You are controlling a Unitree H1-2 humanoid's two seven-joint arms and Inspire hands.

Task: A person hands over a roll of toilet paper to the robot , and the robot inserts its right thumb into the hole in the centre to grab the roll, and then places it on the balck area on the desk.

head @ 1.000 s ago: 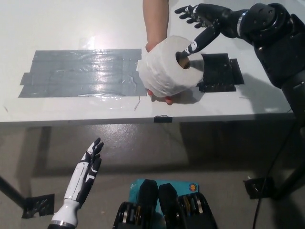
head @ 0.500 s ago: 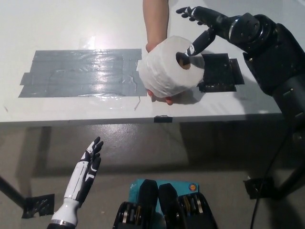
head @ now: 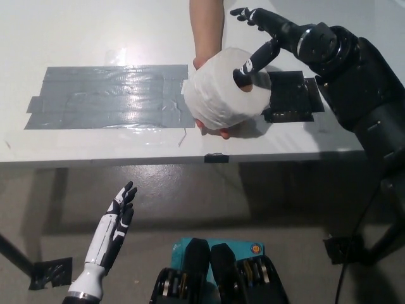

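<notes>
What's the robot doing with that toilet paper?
A person's hand holds a roll of toilet paper out over the white desk. The robot's black right hand has its thumb in the roll's centre hole, its other fingers spread. The white left hand rests open below the desk edge. The black area waits beside the roll.

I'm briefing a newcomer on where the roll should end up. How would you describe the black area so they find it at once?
Start from the white desk and follow its near edge toward the robot's right. The black area is a small dark patch lying flat there, just beyond the toilet paper roll a person's hand holds up. Unlike the wide, shiny grey taped patch on the other side, it is compact and black.
</notes>
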